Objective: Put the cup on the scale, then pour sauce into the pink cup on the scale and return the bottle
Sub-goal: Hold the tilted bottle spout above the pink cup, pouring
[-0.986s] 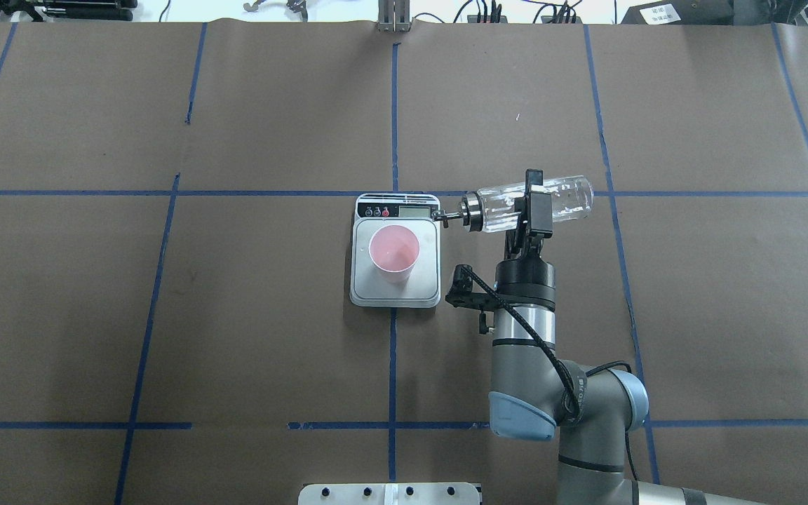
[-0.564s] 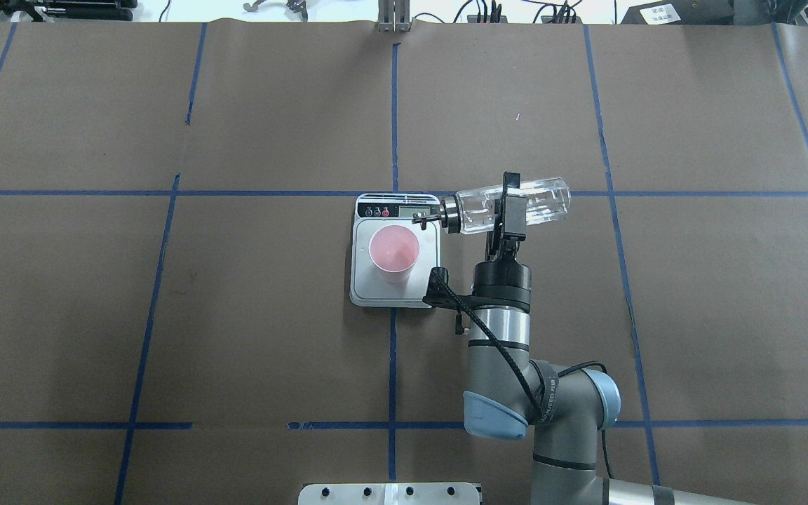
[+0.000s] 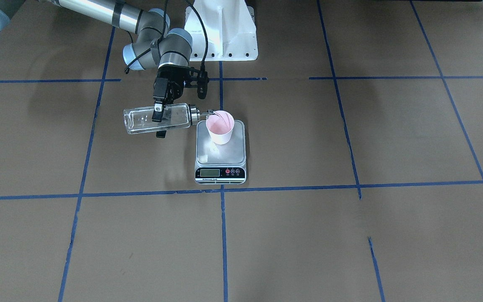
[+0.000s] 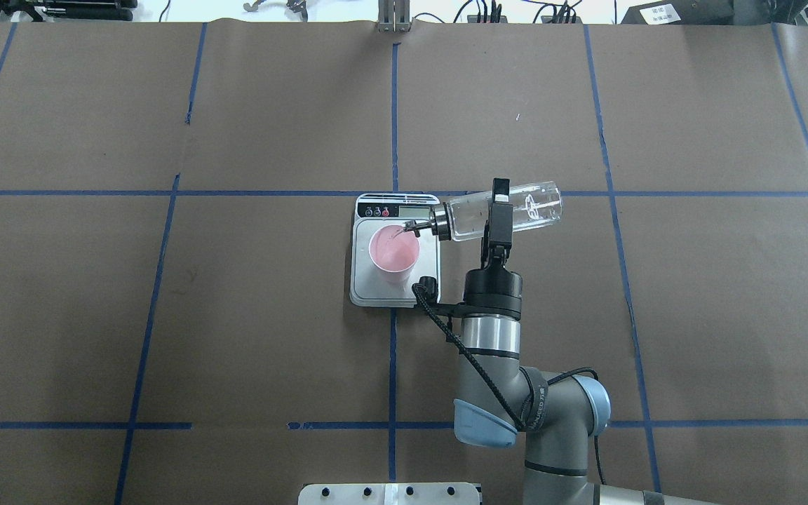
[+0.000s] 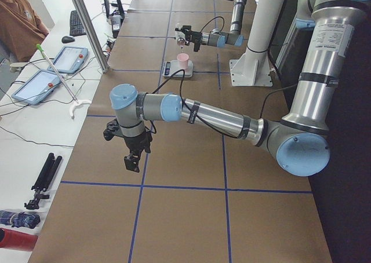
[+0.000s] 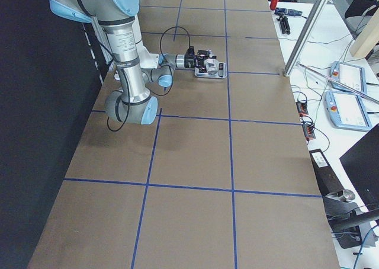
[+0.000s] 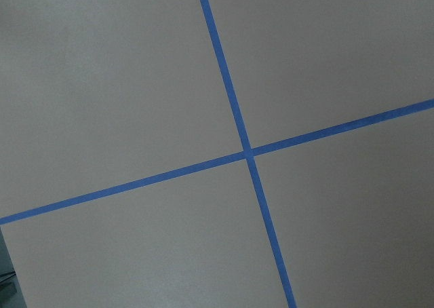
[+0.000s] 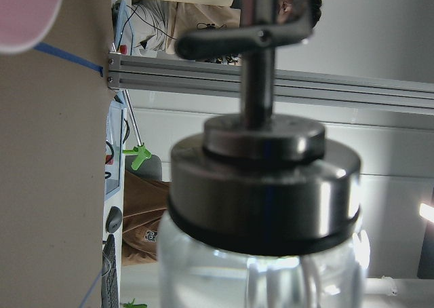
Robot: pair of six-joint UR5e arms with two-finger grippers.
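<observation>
Beside the scale (image 4: 369,289), the right pincer (image 4: 499,214) grips the bottle (image 4: 534,208), spout (image 4: 414,226) over the cup (image 4: 393,254).

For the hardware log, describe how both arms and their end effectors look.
Both the right arm and left arm are silver-grey tubes with pale blue joint caps. The right end effector and left end effector are black. A black cable runs along the right wrist.
</observation>
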